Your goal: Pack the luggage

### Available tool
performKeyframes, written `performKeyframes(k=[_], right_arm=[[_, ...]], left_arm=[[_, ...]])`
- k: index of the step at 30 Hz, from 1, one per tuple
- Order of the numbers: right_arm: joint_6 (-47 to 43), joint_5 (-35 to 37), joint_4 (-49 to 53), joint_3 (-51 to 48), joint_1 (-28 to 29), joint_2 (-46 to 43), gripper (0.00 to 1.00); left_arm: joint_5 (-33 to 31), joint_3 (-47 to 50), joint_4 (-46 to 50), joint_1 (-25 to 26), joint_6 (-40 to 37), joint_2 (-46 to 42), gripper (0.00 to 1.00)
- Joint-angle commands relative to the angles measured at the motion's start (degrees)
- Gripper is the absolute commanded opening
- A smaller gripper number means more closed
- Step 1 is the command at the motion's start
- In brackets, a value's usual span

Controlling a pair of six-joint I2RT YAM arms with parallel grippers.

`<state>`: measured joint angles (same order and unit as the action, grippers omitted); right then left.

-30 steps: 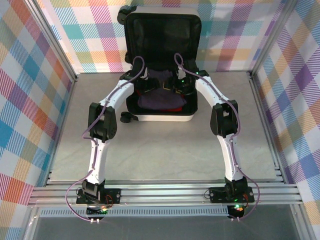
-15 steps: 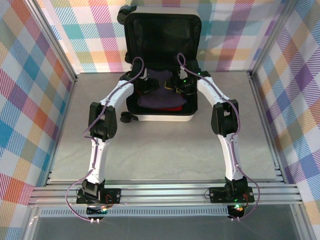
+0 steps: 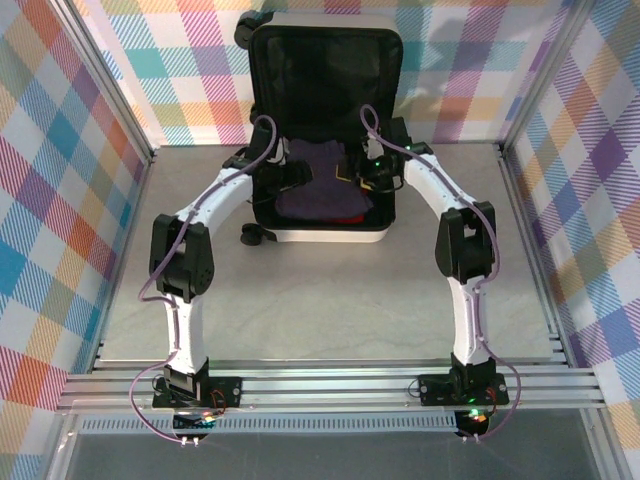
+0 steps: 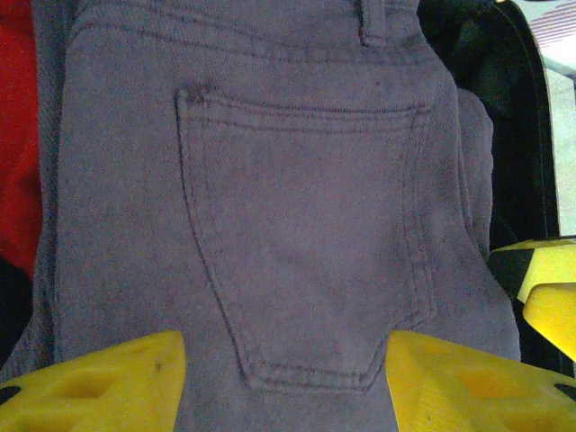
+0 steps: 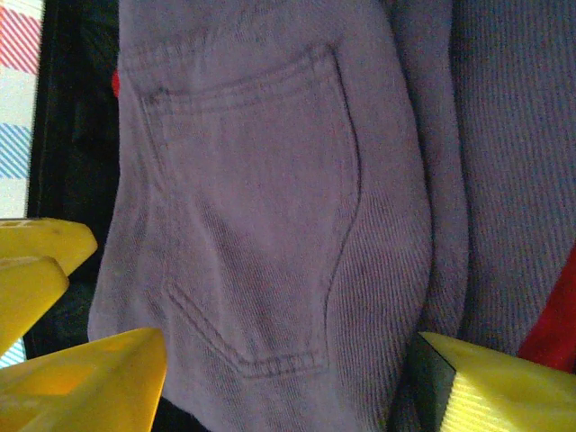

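Evidently small white hard-shell suitcase (image 3: 330, 237) judged stiff, smooth; lid rim (image 3: 325, 20) best gripped. Left tool (image 4: 283, 360), right tool (image 5: 290, 360) spread wide, empty, over purple trousers (image 4: 297, 180).

Count: one luggage (image 3: 325, 237), one pair of purple trousers (image 4: 297, 234), one red garment (image 4: 16, 135), two tools (left tool (image 4: 283, 387), right tool (image 5: 288, 387)), and one tabletop (image 3: 320, 300).

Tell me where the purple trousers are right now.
In the top view, the purple trousers lie folded in the lower half of the open luggage, at the far middle of the table, on a red garment, between the left gripper and the right gripper.
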<state>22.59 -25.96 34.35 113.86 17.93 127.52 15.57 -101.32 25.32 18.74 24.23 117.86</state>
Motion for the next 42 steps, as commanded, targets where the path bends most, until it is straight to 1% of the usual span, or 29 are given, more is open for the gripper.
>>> performKeyframes(k=[1, 7, 12, 16, 23, 30, 34, 42], right_arm=[[-0.1, 0.0, -3.2, -4.3, 1.0, -1.8, 0.72], [0.8, 0.3, -6.4, -11.0, 1.5, -2.9, 0.72], [0.8, 3.7, -5.8, -13.1, 1.4, -2.3, 0.72], [0.7, 5.3, -4.7, -12.4, 0.7, -2.3, 0.72], [-2.0, 7.7, -0.6, -6.9, 0.5, -6.9, 0.73], [-3.0, 6.0, -0.6, -7.8, 1.8, -10.9, 0.73], [-2.9, 5.2, -1.5, -8.8, 3.0, -11.1, 0.73], [-2.5, 4.1, -2.1, -7.7, 5.0, -7.2, 0.73]], left_arm=[[0.3, 3.0, -2.1, 0.6, 0.0, -1.4, 0.61], [0.0, 4.8, -1.8, 1.0, -0.2, 0.1, 0.60], [-2.4, 5.7, -0.8, 1.0, -0.7, 1.5, 0.60], [-3.6, 5.2, 0.6, 1.0, -0.9, 3.3, 0.60], [-1.9, 6.1, -0.5, 1.0, -0.4, 3.5, 0.59], [-1.4, 5.9, -0.5, 1.0, -0.7, 2.8, 0.59], [-1.4, 5.6, -0.5, 1.0, -0.7, 3.0, 0.59], [-1.4, 4.9, -0.2, 1.0, -0.6, 3.0, 0.59]])
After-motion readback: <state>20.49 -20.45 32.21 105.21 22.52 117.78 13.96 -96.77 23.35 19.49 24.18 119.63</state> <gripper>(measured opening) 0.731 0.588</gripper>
